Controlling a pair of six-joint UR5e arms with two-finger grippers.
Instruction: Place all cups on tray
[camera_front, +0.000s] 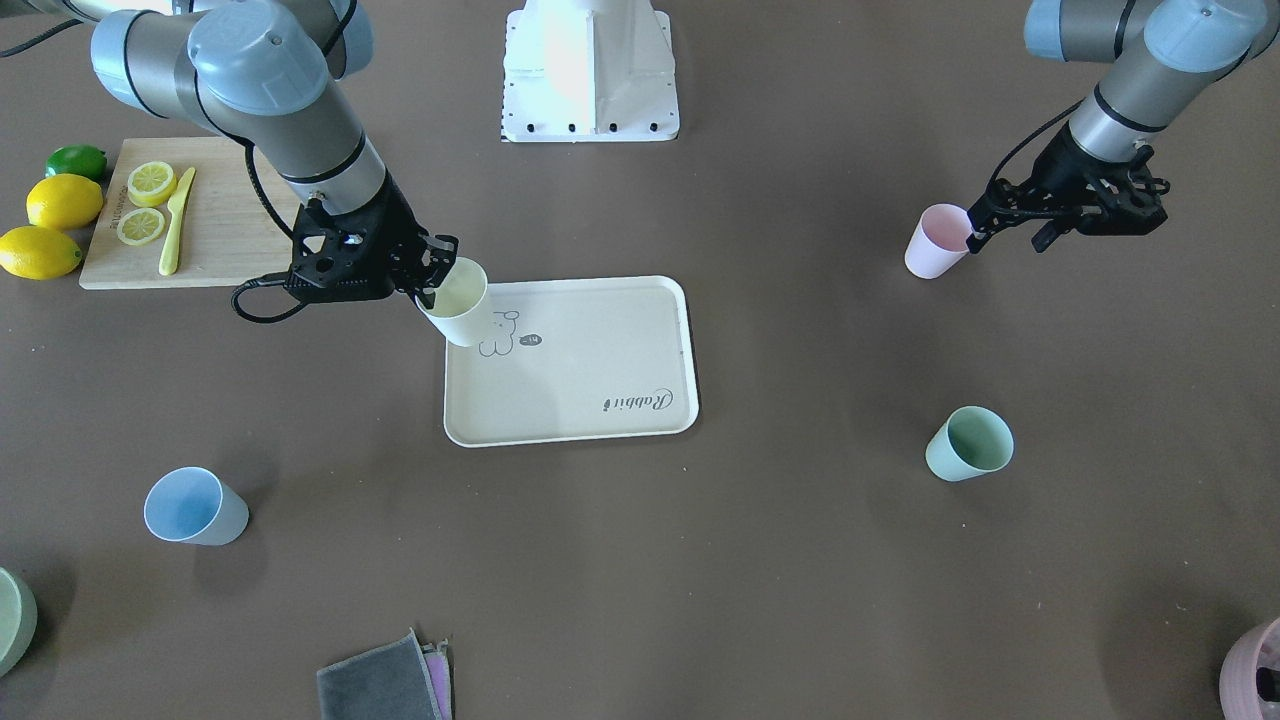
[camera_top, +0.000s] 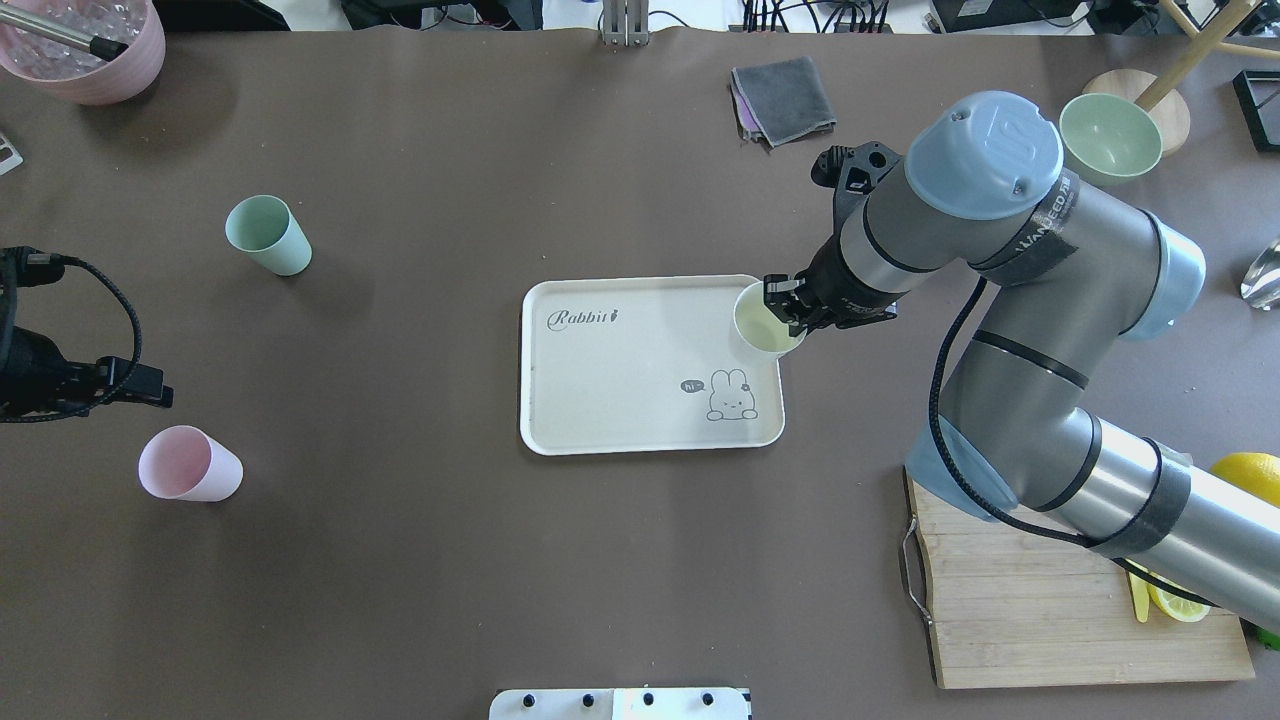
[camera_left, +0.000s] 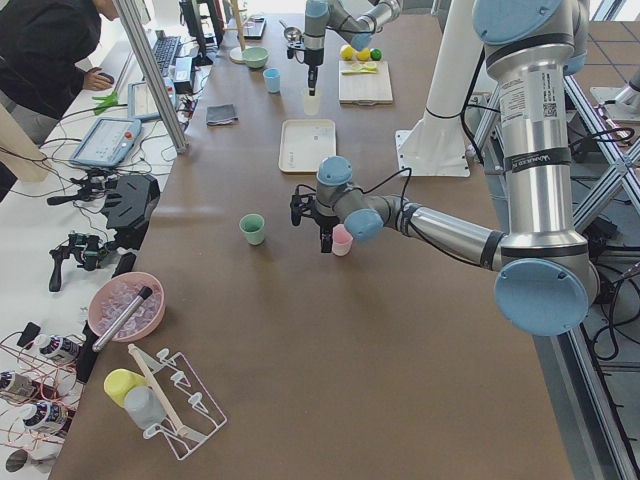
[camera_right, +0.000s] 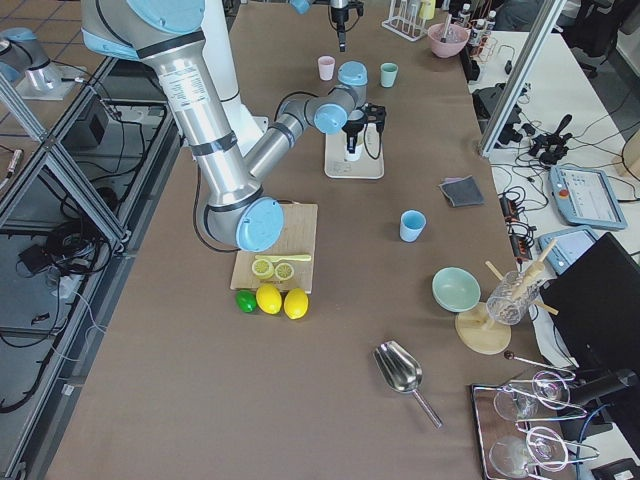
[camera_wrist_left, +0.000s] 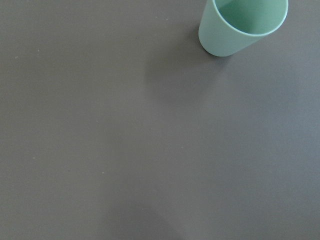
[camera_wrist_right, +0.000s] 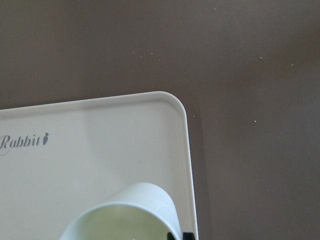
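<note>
Jaws of the right gripper (camera_front: 430, 283) pinch the rim of the pale yellow cup (camera_front: 458, 300), holding it tilted over a corner of the cream Rabbit tray (camera_front: 600, 370). Whether its base touches down I cannot tell. At the pink cup (camera_front: 935, 242), the left gripper (camera_front: 990, 232) hangs by the rim, and its jaws are open. By my reading, no cup is released on the tray yet: pink, mint green cup (camera_front: 968, 444) and light blue cup (camera_front: 193, 506) stand on the table, well apart from it.

Right hand (camera_right: 352, 141) at yellow cup (camera_right: 352, 153), above tray (camera_right: 366, 166), blue cup (camera_right: 412, 226) apart
</note>
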